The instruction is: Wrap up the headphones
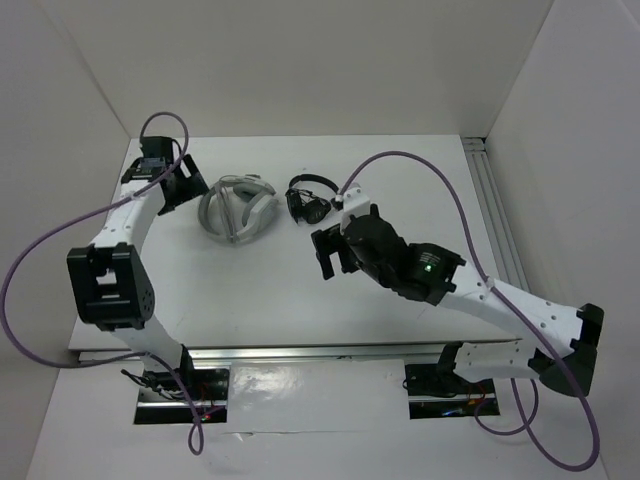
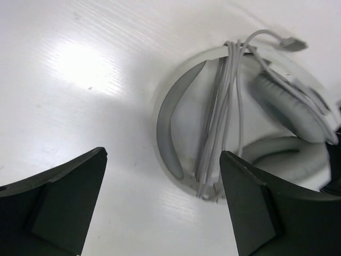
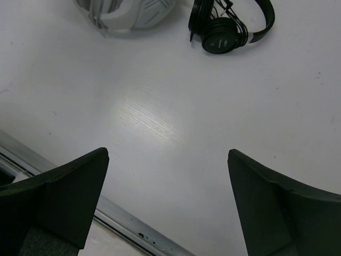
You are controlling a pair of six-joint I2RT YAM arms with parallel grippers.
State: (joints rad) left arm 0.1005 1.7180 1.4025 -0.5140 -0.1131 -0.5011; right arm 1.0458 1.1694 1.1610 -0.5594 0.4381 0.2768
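Note:
The light grey-white headphones (image 1: 238,208) lie flat on the white table at the back, left of centre. Their thin grey cable (image 2: 218,122) runs in several turns across the headband (image 2: 169,106), and the plug end (image 2: 293,42) sticks out past it. My left gripper (image 1: 185,185) hovers just left of the headphones, open, with nothing between its fingers (image 2: 74,197). The right gripper (image 1: 330,255) hangs open over bare table in front of the headphones (image 3: 128,13), holding nothing.
Smaller black headphones (image 1: 308,200) sit right of the grey pair, also seen in the right wrist view as black headphones (image 3: 229,26). A metal rail (image 3: 122,218) edges the table's near side. White walls enclose the table on three sides.

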